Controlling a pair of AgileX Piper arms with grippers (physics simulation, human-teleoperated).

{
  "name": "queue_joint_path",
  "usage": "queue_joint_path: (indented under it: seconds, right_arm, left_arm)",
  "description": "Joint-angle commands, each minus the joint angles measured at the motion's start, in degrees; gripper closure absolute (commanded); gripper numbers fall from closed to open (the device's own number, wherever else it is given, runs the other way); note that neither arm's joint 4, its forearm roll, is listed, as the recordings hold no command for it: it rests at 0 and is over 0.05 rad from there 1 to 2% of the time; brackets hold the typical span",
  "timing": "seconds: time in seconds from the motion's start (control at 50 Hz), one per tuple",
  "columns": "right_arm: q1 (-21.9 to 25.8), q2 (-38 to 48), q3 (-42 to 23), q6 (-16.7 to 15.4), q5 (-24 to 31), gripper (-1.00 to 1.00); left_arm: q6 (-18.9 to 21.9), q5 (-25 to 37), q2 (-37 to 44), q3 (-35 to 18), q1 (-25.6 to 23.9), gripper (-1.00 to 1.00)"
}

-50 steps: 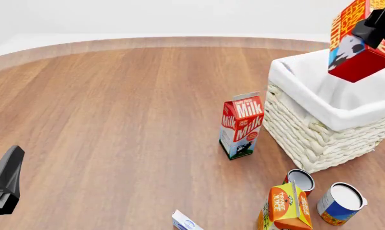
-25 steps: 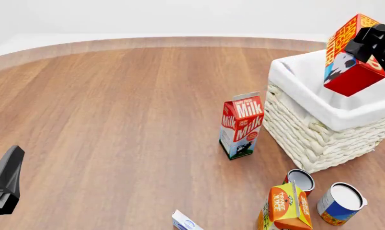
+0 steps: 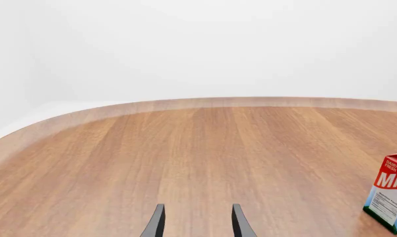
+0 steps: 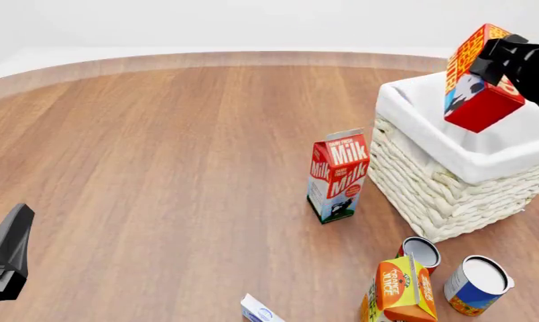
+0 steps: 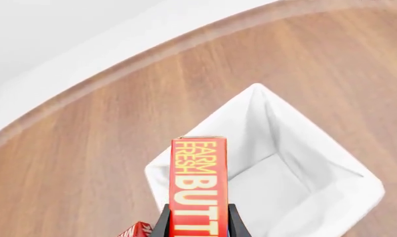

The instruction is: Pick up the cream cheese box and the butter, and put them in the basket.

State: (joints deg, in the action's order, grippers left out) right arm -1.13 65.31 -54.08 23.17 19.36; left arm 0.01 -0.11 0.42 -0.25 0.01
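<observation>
While the right gripper (image 5: 197, 223) hangs above the basket (image 4: 435, 191), its jaws are clamped on the butter (image 4: 478, 79), which is tilted in the air over the basket's white lining. Cream cheese box (image 4: 259, 311) lies on the counter (image 4: 162, 147), well apart from the basket, nearer than the milk carton (image 4: 338, 176) beside it. Left gripper (image 3: 196, 223) is low over bare counter far from the basket, jaws parted and holding nothing.

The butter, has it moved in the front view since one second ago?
Yes. The butter, held in the right gripper, shifted left and slightly up, further over the basket.
</observation>
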Motion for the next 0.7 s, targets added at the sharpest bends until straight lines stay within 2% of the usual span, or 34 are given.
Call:
queue_joint_path:
  seconds: [0.02,0.16,0.7]
  right_arm:
    - [-0.8,1.7,-2.1,-0.1,-0.5,1.0]
    - [-0.8,2.3,-2.7,-0.3,-0.4,1.0]
    - [-3.6,8.3,-0.9,-1.3,-5.8,1.0]
  left_arm:
    - [0.0,0.0,0.0,0.0,0.0,-1.0]
    - [0.0,0.0,0.0,0.0,0.0,-1.0]
    - [0.0,0.0,0.0,0.0,0.0,-1.0]
